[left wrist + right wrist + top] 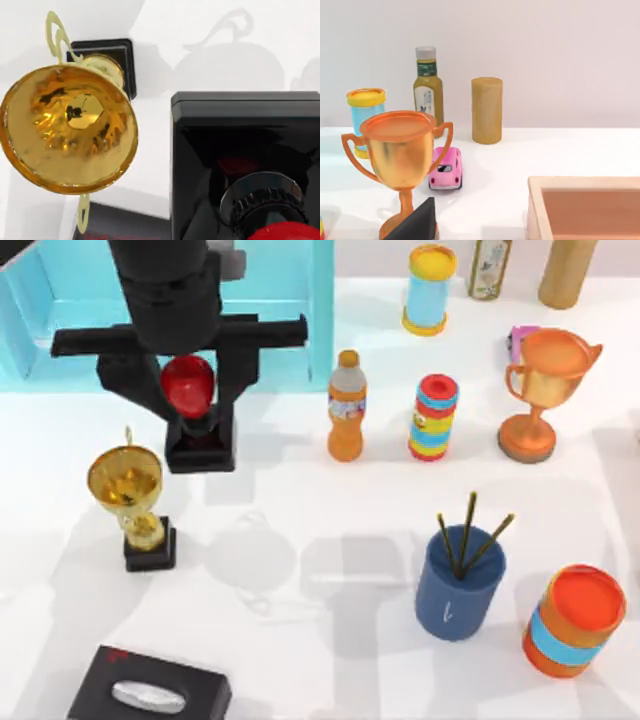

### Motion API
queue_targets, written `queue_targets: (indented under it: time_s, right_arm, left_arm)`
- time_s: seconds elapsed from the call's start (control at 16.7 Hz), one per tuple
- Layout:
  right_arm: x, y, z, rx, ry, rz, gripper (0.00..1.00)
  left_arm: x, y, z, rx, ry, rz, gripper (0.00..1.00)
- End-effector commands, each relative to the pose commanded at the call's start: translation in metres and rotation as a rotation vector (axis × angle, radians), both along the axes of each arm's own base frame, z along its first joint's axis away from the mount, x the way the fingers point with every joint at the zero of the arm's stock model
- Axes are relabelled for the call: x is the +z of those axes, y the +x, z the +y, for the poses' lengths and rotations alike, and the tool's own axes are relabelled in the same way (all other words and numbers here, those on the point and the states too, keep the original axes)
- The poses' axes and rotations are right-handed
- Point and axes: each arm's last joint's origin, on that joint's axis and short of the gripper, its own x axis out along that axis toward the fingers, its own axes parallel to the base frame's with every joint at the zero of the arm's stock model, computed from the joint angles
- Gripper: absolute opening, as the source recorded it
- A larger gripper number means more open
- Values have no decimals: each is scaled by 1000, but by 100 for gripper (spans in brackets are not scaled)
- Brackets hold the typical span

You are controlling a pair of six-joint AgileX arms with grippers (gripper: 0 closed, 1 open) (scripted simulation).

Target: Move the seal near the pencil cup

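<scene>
The seal (196,405), red knob over black square base, is held above the white surface (330,570) at the top view's left, beyond the gold trophy (130,490). The left tool (190,390) is clamped on its knob. The pencil cup (460,585) stands well apart, right of centre.

The left arm hides part of the seal's (190,390) red knob.
</scene>
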Motion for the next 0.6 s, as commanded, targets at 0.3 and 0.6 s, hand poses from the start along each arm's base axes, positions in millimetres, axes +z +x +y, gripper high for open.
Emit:
queue_targets:
  time_s: [0.3, 0.6]
  right_arm:
    - [0, 0, 0, 0, 0, 0, 100]
    - [0, 0, 0, 0, 0, 0, 100]
  left_arm:
    - [-16, -31, -100, -28, 16, 64, 0]
    - [-6, -52, -131, -37, 14, 25, 0]
